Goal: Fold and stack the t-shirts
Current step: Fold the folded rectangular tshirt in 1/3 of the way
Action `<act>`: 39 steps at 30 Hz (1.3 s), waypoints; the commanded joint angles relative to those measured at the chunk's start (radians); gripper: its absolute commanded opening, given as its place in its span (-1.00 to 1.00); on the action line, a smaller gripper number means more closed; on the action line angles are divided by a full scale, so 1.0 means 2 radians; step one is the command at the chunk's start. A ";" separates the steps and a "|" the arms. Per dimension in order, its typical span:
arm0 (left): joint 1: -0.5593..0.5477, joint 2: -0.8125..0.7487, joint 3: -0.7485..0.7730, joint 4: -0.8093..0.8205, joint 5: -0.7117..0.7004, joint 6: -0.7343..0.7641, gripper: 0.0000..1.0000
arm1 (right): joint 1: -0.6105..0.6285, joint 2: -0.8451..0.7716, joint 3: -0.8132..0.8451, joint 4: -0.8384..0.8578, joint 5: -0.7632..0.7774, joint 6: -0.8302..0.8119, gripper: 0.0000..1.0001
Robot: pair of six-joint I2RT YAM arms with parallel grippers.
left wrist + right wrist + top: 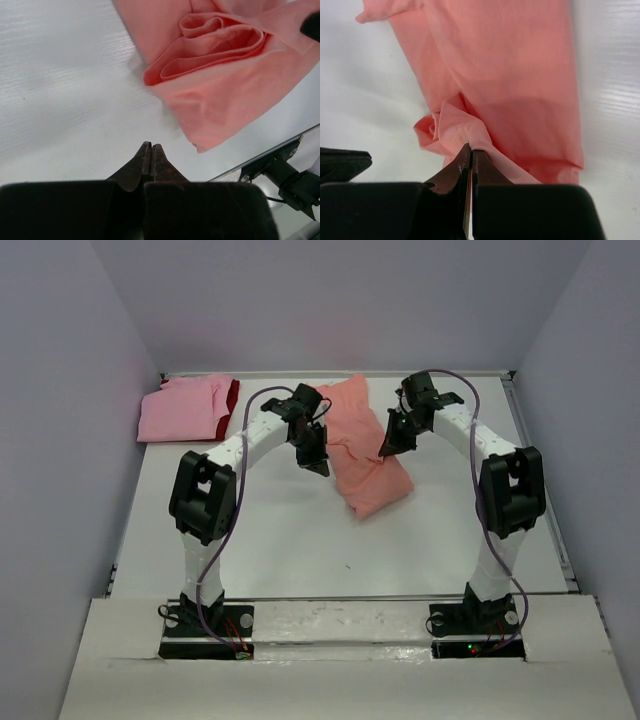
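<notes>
So that it can be folded, the salmon shirt (pixel 365 460) is pinched by the right tool (pixel 471 151), the left tool (pixel 151 147) pressed together beside it.

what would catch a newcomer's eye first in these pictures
A half-folded salmon-orange cotton t-shirt lies mid-table, the right gripper shut on a puckered fold of it. The left gripper, shut and empty, hangs beside it. Far left, a folded lighter pink t-shirt covers a dark red t-shirt.
</notes>
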 commanded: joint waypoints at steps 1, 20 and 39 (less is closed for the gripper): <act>0.005 -0.001 0.019 -0.012 0.012 0.014 -1.00 | -0.010 0.021 0.035 0.021 0.009 -0.011 -1.00; 0.025 -0.004 0.028 -0.034 0.011 0.028 -1.00 | -0.019 0.055 0.078 0.035 0.042 -0.004 0.66; 0.033 -0.034 -0.112 0.147 0.137 -0.037 0.09 | -0.077 0.029 0.058 0.036 -0.044 -0.043 0.60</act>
